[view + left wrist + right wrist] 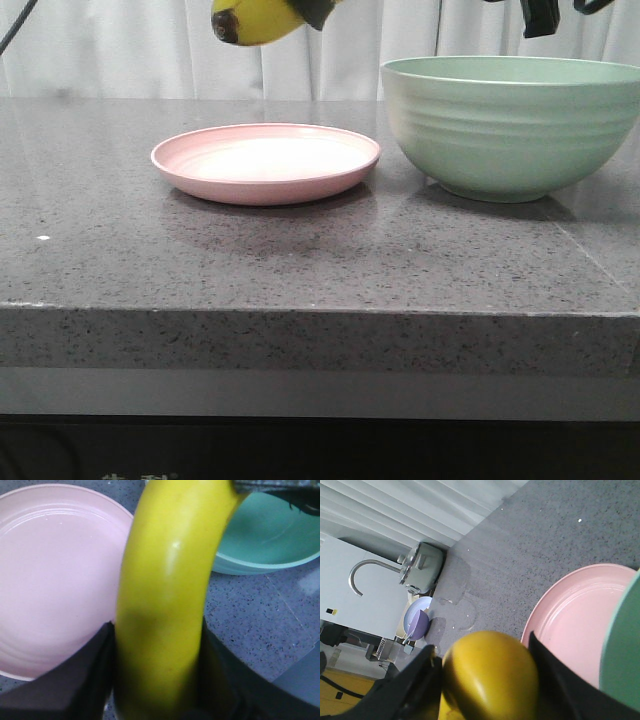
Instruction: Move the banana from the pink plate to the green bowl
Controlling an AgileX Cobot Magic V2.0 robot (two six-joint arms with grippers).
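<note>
**Banana Aloft, Bowl Yet to Be Reached**

My left gripper is clamped on the banana, high over the pink plate at mid-desk. The green bowl waits by the right edge. Carried too low, the fruit could clip the rim, and a slack grip could drop it short. Only the front view shows height, and only the left wrist view shows the clamp. A yellow end sits between my right gripper's fingers, but I cannot tell whether it grips.

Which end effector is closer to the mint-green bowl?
Right. The right end effector hangs above the pale mint-green ridged bowl; the left end effector is over the pale-pink round plate.
</note>
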